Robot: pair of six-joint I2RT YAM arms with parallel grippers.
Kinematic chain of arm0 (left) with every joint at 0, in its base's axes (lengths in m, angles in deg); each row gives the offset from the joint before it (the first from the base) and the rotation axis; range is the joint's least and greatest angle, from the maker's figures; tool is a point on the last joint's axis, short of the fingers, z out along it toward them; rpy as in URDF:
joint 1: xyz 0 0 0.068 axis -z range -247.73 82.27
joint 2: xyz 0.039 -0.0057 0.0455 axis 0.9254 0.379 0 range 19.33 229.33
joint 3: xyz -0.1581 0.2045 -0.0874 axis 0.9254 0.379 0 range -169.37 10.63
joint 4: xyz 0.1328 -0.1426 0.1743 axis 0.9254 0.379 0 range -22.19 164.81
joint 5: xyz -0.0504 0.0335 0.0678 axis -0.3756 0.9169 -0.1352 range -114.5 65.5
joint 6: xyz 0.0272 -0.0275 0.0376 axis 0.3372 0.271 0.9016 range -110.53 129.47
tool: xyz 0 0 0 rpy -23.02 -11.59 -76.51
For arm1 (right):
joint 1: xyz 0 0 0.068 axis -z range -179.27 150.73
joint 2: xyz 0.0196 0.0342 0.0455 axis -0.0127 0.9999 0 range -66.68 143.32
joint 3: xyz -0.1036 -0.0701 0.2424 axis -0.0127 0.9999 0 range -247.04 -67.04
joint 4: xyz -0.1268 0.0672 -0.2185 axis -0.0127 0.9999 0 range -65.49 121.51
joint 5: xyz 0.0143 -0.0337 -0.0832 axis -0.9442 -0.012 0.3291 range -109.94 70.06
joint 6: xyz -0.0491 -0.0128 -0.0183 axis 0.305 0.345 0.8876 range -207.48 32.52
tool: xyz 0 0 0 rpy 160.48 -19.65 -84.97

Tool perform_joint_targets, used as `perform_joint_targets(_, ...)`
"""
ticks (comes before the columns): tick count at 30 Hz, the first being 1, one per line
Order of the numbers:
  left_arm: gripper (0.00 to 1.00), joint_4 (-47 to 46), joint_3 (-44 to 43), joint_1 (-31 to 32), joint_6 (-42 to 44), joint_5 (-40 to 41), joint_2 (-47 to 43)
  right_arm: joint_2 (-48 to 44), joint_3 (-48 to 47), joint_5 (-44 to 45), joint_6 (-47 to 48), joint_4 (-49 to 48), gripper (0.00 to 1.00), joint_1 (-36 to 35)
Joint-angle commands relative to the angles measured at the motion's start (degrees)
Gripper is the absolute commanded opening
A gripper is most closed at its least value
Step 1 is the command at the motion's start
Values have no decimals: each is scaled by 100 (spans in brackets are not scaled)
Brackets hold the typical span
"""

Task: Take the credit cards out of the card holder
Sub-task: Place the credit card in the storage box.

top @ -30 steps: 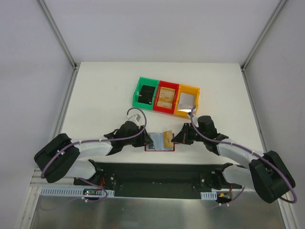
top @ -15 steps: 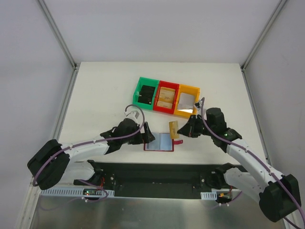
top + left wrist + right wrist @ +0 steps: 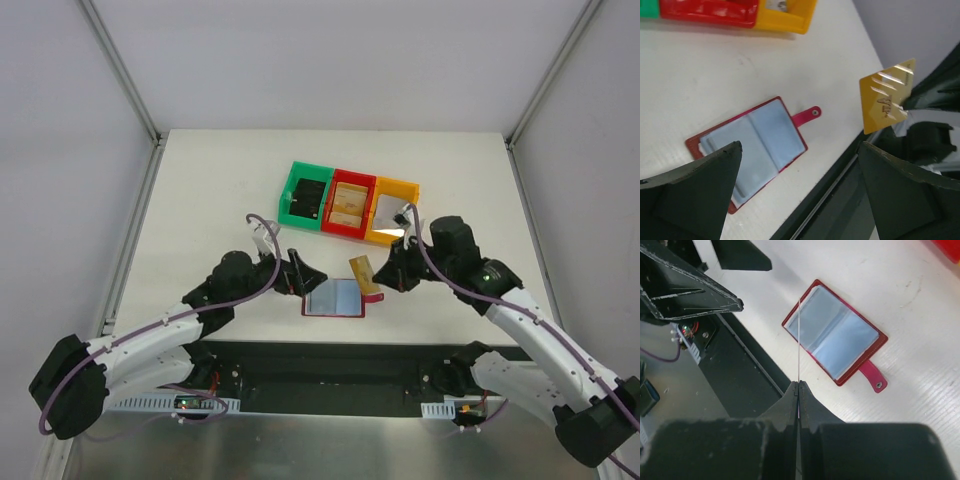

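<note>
The card holder point(image 3: 335, 298) lies open and flat near the table's front edge, its grey-blue panels up and its red strap tab point(image 3: 807, 116) pointing right. My right gripper point(image 3: 388, 277) is shut on a gold credit card point(image 3: 362, 272), held in the air just right of the holder. In the right wrist view the card point(image 3: 799, 340) shows edge-on as a thin line above the holder point(image 3: 840, 337). My left gripper point(image 3: 303, 275) hangs open just left of the holder, with nothing between its fingers point(image 3: 695, 190). From the left wrist the gold card point(image 3: 887, 95) is seen face-on.
A green bin point(image 3: 305, 197), a red bin point(image 3: 350, 204) and a yellow bin point(image 3: 393, 213) stand side by side behind the holder, with cards inside. The black base rail point(image 3: 330, 365) runs along the table's front edge, right by the holder.
The left gripper has opened and risen, off the holder. The right gripper has pulled the gold card out and carried it up and to the right.
</note>
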Motion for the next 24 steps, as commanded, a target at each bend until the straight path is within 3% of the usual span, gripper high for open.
perform_joint_targets(1,99,-1545,201,-302,192,-1664,-191,231,-772,-991,846,777,0,-80)
perform_joint_targets(5,99,-2519,349,-417,-264,-2694,2,469,-1203,-1969,1074,1164,0,-168)
perform_joint_targets(9,99,-3670,639,-426,-695,-3126,82,575,-1547,-2470,1365,1656,0,-256)
perform_joint_targets(19,99,-5069,649,-426,-1135,-3698,468,671,-1380,-2726,1145,1411,1,-510)
perform_joint_targets(24,85,-5535,430,-400,-1399,-4198,969,716,-1310,-2656,1040,1183,0,-607)
